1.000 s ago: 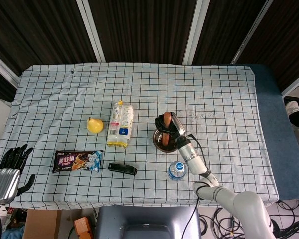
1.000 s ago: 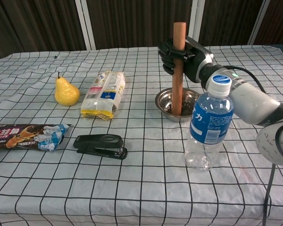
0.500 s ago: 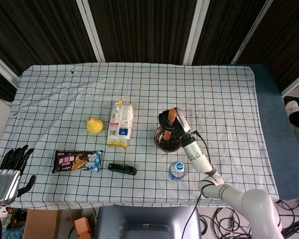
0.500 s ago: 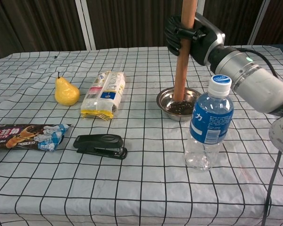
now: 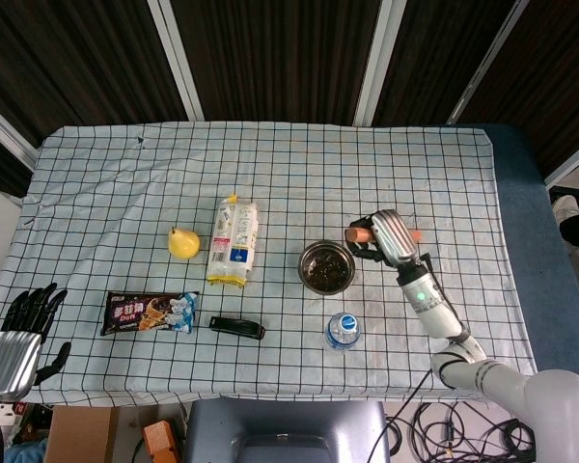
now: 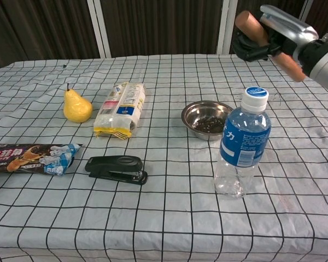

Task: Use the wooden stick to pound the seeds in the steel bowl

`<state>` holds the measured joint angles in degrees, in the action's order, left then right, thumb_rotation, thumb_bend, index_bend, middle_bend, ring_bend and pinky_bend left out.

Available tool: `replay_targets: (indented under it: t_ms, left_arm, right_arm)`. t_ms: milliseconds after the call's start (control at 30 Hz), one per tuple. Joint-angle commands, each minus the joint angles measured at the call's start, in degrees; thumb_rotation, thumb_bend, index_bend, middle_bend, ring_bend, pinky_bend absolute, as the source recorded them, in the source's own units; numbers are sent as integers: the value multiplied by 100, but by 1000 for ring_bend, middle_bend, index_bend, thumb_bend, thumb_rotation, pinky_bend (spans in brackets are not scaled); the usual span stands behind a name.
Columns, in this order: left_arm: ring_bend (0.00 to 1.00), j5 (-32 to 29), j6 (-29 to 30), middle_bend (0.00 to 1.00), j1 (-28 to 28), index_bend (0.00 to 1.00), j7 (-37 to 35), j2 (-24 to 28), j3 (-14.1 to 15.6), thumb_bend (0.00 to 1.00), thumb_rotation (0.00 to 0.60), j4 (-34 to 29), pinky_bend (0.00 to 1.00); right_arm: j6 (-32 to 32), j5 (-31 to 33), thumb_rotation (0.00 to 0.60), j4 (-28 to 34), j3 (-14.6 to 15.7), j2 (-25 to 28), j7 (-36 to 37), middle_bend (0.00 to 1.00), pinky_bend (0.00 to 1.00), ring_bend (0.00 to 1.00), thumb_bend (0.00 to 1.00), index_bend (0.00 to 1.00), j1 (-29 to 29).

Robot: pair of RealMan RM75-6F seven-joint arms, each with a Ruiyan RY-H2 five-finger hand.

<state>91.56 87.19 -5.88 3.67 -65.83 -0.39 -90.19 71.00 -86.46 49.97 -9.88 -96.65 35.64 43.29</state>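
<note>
The steel bowl point(image 5: 326, 267) point(image 6: 209, 119) with dark seeds in it stands mid-table. My right hand point(image 5: 387, 239) point(image 6: 271, 37) is raised to the right of the bowl and grips the wooden stick point(image 5: 358, 232) point(image 6: 252, 30), which now lies tilted, almost sideways, clear of the bowl. Its ends stick out on both sides of the hand. My left hand point(image 5: 19, 333) hangs off the table's front left corner, holding nothing, fingers apart; only the head view shows it.
A water bottle point(image 5: 343, 330) point(image 6: 242, 143) stands just in front of the bowl. To the left lie a snack bag point(image 6: 121, 108), a pear point(image 6: 76, 106), a black stapler point(image 6: 116, 168) and an ice-cream wrapper point(image 6: 28, 157).
My right hand lifted the stick out of the bowl and carried it up and to the right, tipping it from upright to nearly sideways. The seeds now show uncovered.
</note>
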Motion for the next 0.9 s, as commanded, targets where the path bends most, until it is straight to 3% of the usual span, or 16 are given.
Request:
replay_targets:
  t_ms: [33, 200, 367, 467, 533, 667, 767, 900]
  left_arm:
    - [0, 17, 13, 0, 4, 0, 5, -2, 7, 384, 600, -7, 52]
    - [0, 15, 9, 0, 8, 0, 23, -5, 11, 385, 600, -14, 53]
    - [0, 17, -22, 0, 0, 0, 54, -14, 23, 384, 600, -17, 53]
    - [0, 0, -35, 0, -3, 0, 53, -11, 18, 383, 600, -14, 53]
    - [0, -11, -29, 0, 1, 0, 32, 6, 12, 383, 600, -6, 53]
    - [0, -28, -19, 0, 6, 0, -3, 17, 1, 384, 600, -1, 53]
    - [0, -5, -34, 0, 0, 0, -10, 22, 17, 384, 600, -13, 52]
    - [0, 0, -41, 0, 0, 0, 14, 13, 24, 385, 600, -22, 53]
  right_arm:
    - [-126, 55, 600, -418, 593, 374, -1739, 891, 898, 880, 523, 1000, -713]
    - [-438, 107, 600, -1363, 823, -35, -1761, 891, 884, 865, 523, 1000, -1000]
    - [-749, 168, 600, -2027, 822, -438, -1411, 889, 839, 815, 523, 1000, -1036]
    - [-833, 150, 600, -2286, 816, -604, -1230, 830, 789, 768, 523, 990, -1016]
    - [-914, 105, 600, -2395, 866, -644, -1271, 729, 728, 702, 523, 892, -1022]
    - [-1121, 109, 600, -2389, 882, -631, -1246, 509, 583, 504, 513, 585, -1034]
    - [-1138, 92, 600, -2310, 887, -586, -1188, 357, 563, 373, 456, 394, -1057]
    - [-1225, 91, 600, -2204, 894, -525, -1261, 235, 541, 266, 373, 223, -1084]
